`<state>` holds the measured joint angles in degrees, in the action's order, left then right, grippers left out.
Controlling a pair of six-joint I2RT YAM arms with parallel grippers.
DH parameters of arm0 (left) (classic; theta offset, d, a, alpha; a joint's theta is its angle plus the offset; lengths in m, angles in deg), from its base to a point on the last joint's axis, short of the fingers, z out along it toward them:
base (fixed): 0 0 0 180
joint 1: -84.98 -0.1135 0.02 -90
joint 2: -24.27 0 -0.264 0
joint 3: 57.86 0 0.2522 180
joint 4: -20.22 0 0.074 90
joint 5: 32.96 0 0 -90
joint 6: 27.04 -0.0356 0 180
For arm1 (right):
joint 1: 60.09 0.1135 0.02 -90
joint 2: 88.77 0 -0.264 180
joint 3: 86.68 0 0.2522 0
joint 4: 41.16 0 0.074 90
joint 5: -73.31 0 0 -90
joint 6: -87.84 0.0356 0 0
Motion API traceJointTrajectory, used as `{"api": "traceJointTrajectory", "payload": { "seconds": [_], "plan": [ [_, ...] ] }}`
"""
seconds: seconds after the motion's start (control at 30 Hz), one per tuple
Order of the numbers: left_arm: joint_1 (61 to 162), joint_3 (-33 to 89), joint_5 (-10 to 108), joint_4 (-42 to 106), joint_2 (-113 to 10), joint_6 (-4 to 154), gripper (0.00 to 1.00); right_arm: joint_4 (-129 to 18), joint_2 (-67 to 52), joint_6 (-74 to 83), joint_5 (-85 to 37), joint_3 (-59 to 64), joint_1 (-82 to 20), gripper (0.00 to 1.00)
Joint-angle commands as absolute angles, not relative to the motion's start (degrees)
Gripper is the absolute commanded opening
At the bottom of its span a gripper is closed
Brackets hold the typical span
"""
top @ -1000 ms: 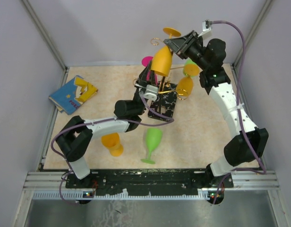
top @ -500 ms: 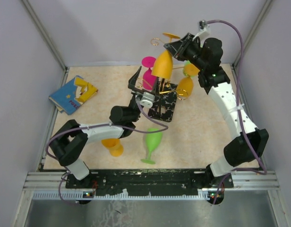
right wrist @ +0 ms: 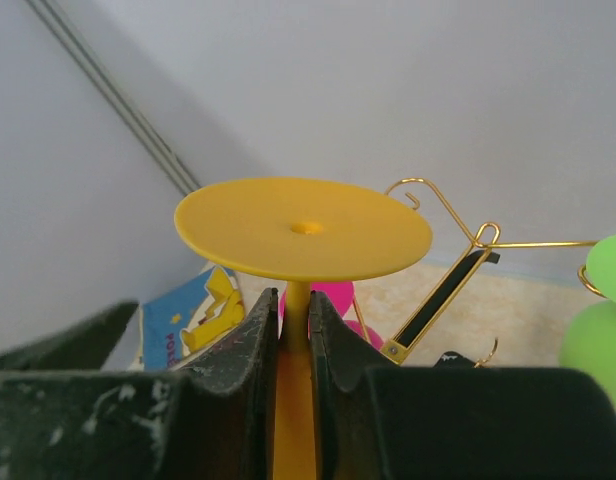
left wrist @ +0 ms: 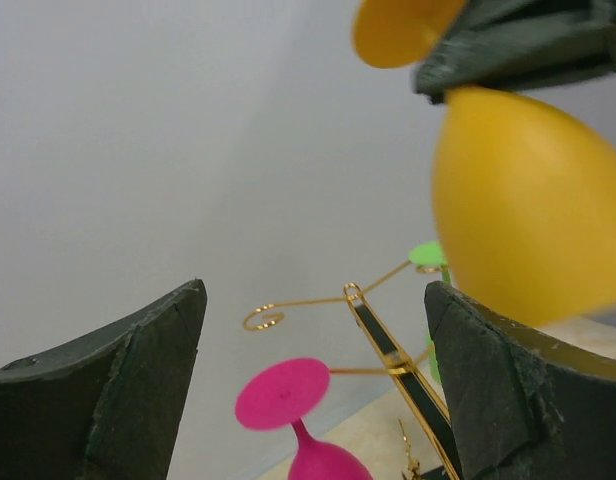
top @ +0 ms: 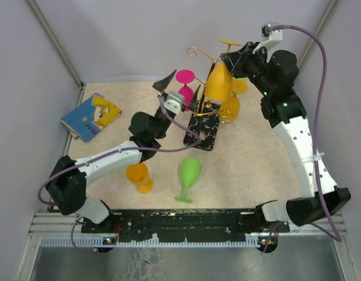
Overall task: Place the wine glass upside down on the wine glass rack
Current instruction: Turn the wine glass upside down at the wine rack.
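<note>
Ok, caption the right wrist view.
Jaws pinching upside-down yellow wine glass by its stem, gold rack behind.

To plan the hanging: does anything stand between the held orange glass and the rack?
Nothing visible does. The held glass is right beside the rack; the left fingers stand open, apart, by the pink glass.

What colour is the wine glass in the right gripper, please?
The wine glass is orange-yellow; clearest in the right wrist view.
</note>
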<state>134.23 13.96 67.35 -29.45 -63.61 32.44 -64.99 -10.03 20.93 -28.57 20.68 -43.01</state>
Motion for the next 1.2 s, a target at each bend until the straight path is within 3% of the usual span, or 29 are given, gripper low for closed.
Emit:
{"api": "traceJointTrajectory", "payload": {
  "seconds": [0.0,0.23,0.67,1.17],
  "plan": [
    [131.2,24.6,62.2,-12.3,-58.9,42.6,0.96,-64.4,-16.9,17.5,-32.0,18.4,-43.1,0.0],
    [124.0,36.8,56.3,2.1,-57.9,50.7,0.99,-68.6,-22.2,13.0,-41.3,13.3,-41.7,0.0],
    [121.0,39.6,58.4,3.8,-57.9,47.7,0.99,-62.0,-37.0,8.2,-40.1,-8.9,-36.3,0.0],
    [119.9,40.4,58.8,4.2,-59.2,46.9,0.99,-53.1,-44.2,4.4,-26.3,-25.7,-29.8,0.0]
  ]
}}
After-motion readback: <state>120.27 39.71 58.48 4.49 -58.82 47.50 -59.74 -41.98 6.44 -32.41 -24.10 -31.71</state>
